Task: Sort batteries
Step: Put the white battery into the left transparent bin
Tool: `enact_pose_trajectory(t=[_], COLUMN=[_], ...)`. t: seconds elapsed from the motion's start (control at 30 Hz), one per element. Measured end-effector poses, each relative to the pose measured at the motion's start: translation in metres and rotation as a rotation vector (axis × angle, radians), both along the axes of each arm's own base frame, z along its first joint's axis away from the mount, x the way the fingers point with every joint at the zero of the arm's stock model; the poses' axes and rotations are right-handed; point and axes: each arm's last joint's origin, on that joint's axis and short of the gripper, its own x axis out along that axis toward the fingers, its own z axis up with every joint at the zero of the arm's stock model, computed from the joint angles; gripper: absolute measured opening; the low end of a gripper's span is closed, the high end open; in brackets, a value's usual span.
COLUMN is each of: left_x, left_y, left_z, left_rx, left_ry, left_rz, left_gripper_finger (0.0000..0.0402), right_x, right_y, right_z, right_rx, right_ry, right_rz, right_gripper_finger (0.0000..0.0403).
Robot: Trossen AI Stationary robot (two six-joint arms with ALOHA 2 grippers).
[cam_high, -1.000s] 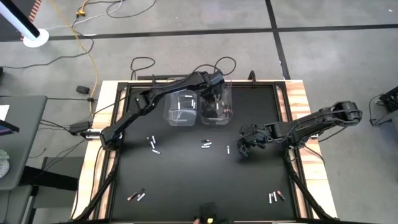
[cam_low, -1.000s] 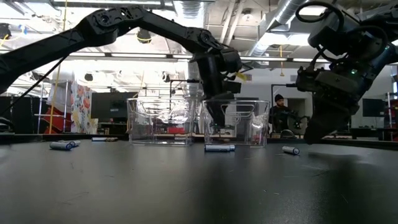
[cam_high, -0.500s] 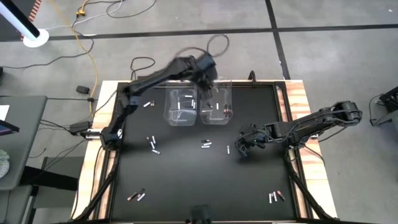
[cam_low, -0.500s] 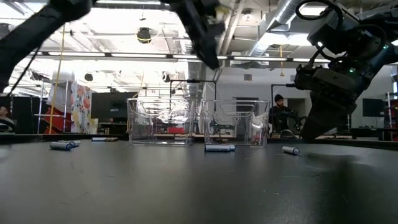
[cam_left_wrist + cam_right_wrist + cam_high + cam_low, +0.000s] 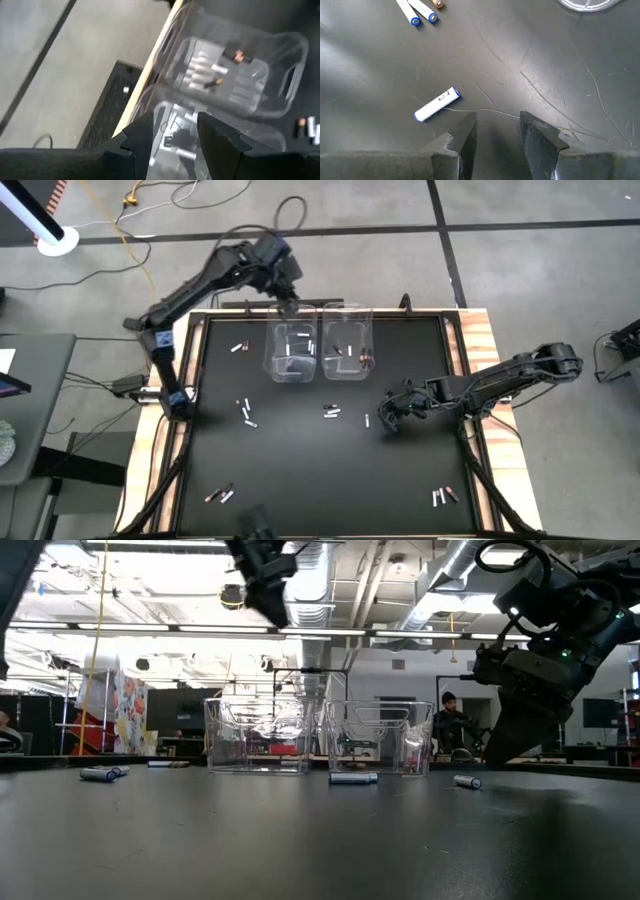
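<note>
- The tabletop [image 5: 300,470] is black, with a wood rim.
- Two clear bins stand side by side at the far edge. The left bin [image 5: 290,352] has a few white batteries lying flat in it. The right bin [image 5: 348,355] has white ones and at least one copper one.
- The left tool [image 5: 288,298] hangs high over the far edge, above the left bin. Its fingers [image 5: 142,137] are apart, with nothing between them.
- The right tool [image 5: 392,416] is low over the right side of the tabletop. Its fingers [image 5: 465,135] are apart and empty.
- The batteries are tiny, thin sticks, all lying flat. Some are white with blue ends, some copper and dark.
- A white battery [image 5: 437,104] lies just beside the right tool, apart from it, with its long side running near to far.
- A small group [image 5: 331,412] lies mid tabletop. More [image 5: 245,412] lie to the left.
- Groups of three lie near the front corners, left [image 5: 219,495] and right [image 5: 444,496].
- Two lie left of the bins.
</note>
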Motion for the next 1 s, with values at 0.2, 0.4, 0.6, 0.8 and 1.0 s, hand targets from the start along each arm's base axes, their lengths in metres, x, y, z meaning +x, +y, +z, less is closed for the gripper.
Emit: enact_pose_trajectory(t=[0.2,0.4,0.6,0.8,1.0], left_x=[-0.043,-0.089,-0.118,-0.131,-0.146], left_y=[-0.007,-0.024,-0.037,-0.035,-0.028], left_z=[-0.027,-0.061,-0.098,-0.128,-0.143], left_rx=[0.000,-0.001,-0.061,-0.107,-0.124], left_ry=[-0.040,-0.047,0.028,0.106,0.164], left_rz=[0.085,0.158,0.220,0.313,0.339], left_gripper_finger=[0.0149,0.0149,0.0149,0.0155,0.0175], right_x=[0.000,0.000,0.000,0.000,0.000], right_y=[0.000,0.000,0.000,0.000,0.000], right_z=[0.000,0.000,0.000,0.000,0.000], right_rx=[0.000,0.009,0.018,0.018,0.038], right_ry=[-0.003,-0.006,-0.009,-0.009,-0.014], right_rz=[0.000,-0.011,-0.021,-0.022,-0.046], right_gripper_finger=[0.0163,0.0163,0.0163,0.0163,0.0163])
